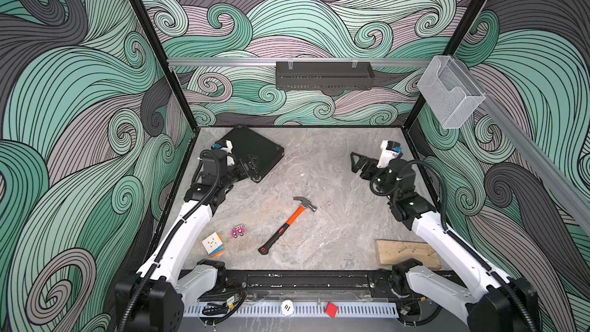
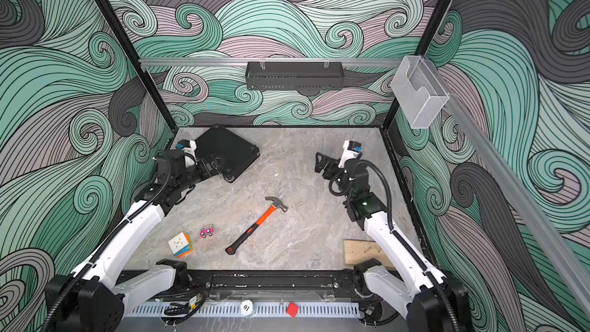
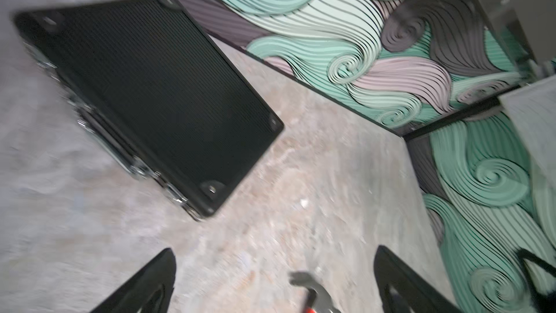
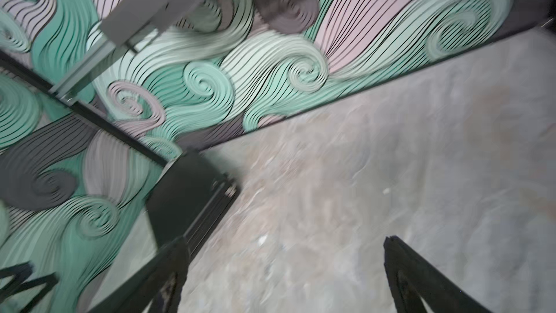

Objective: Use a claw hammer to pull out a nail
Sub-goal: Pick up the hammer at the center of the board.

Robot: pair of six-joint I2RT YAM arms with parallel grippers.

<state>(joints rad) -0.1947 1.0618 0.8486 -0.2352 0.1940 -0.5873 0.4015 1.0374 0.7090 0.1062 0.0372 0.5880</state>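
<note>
While both arms hang over the far half of the surface, the claw hammer lies flat near its middle, touched by nothing. In both top views its grey head points toward the back and the right side, and the orange and black handle runs slantwise toward the front edge, ending in the small red ring.

The left fingers are spread wide and hold nothing. They hover at the near corner of a black case that lies flat at the back left. In the left wrist view, the hammer's head shows blurred in the gap between them, down on the surface.

The right fingers are likewise parted and empty, above bare surface at the back right and aimed toward the left side.

A wooden board lies at the front right, partly hidden by the right arm and well apart from the hammer. At the front left, a pink toy car sits between a puzzle cube and the hammer's handle.
</note>
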